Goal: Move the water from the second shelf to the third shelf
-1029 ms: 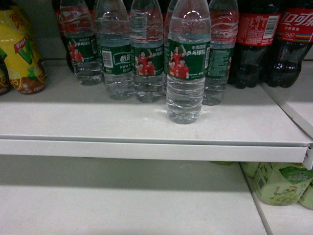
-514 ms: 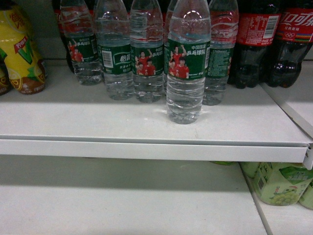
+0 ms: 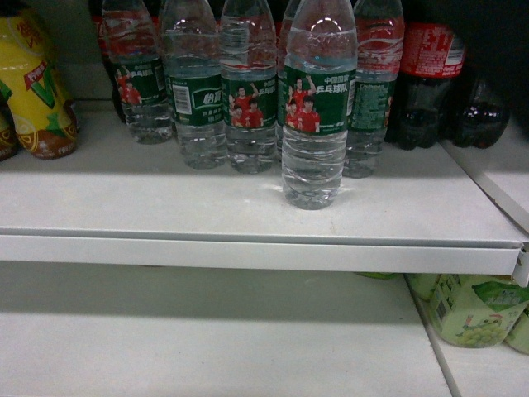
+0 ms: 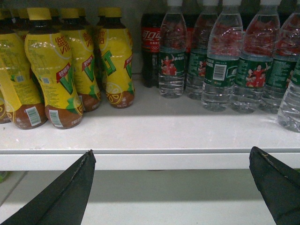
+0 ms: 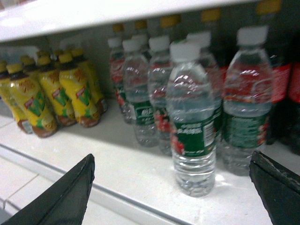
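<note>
Two black fingers [image 5: 51, 197] of the right gripper [image 5: 176, 190] were spread wide apart, holding nothing. The water [image 5: 191, 117] stood upright just ahead of them, between the fingers in the right wrist view, near the front of the white shelf [image 3: 248, 207]. The left gripper [image 4: 176, 187] was spread wide too, low in front of the shelf edge. More water bottles [image 3: 194, 83] stood in a row behind. Yellow drink bottles [image 4: 56, 70] stood to the left, and cola bottles [image 3: 426, 74] to the right.

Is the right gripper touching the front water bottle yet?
Apart. The right wrist view shows the open gripper short of the front water bottle, fingers wide on either side.
</note>
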`<state>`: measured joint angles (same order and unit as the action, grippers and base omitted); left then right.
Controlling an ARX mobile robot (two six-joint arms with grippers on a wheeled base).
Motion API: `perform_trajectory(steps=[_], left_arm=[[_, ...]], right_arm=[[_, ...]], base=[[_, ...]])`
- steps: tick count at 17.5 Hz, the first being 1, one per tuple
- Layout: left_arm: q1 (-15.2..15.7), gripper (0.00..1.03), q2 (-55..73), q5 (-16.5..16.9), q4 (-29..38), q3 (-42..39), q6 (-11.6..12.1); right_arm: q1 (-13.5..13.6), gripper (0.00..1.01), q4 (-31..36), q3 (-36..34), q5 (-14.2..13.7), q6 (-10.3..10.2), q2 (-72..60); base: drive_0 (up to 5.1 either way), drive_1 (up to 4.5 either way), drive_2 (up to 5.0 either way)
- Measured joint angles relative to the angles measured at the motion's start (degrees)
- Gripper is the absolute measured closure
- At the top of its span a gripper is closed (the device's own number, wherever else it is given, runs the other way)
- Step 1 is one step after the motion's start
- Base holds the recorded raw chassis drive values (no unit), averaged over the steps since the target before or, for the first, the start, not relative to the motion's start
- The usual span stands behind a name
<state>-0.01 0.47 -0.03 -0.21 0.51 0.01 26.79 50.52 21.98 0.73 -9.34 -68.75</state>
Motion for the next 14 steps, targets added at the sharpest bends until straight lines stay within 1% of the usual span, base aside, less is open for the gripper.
perform_trajectory(steps=[1, 2, 3, 4, 6, 8, 11, 12, 14], left_arm=[[0.00, 0.05, 0.00, 0.00, 0.00, 0.00, 0.00], [0.00, 0.05, 0.00, 0.00, 0.00, 0.00, 0.00], [0.00, 0.05, 0.00, 0.00, 0.00, 0.00, -0.02], [0.00, 0.05, 0.00, 0.00, 0.00, 0.00, 0.00], [0.00, 0.05, 0.00, 0.00, 0.00, 0.00, -0.02], [0.00, 0.05, 0.00, 0.00, 0.00, 0.00, 0.00], [0.00, 0.05, 0.00, 0.00, 0.00, 0.00, 0.00], [0.00, 0.05, 0.00, 0.00, 0.00, 0.00, 0.00], [0.00, 0.05, 0.00, 0.00, 0.00, 0.00, 0.00]], right_arm=[[1.49, 0.03, 0.61, 1.97, 0.20, 0.31, -5.18], [2.86, 0.03, 0.87, 3.93, 0.20, 1.09, -10.56], [3.85, 0.03, 1.03, 5.38, 0.35, 1.60, -14.88], [4.50, 0.03, 0.79, 6.58, 0.59, 1.68, -17.55], [5.07, 0.03, -0.13, 10.05, 1.20, 1.70, -21.68], [5.09, 0.03, -1.57, 12.68, 1.14, 1.57, -24.04], [5.09, 0.03, -4.09, 16.79, -1.22, 1.25, -27.17], [4.96, 0.03, -5.55, 18.99, -2.69, 1.09, -28.55], [4.26, 0.03, -7.80, 21.64, -3.96, -0.13, -30.01]], base=[[0.0, 0.00, 0.0], [0.0, 0.00, 0.0], [0.0, 0.00, 0.0], [0.0, 0.00, 0.0], [0.0, 0.00, 0.0], [0.0, 0.00, 0.0], [0.0, 0.00, 0.0], [0.0, 0.00, 0.0], [0.0, 0.00, 0.0]])
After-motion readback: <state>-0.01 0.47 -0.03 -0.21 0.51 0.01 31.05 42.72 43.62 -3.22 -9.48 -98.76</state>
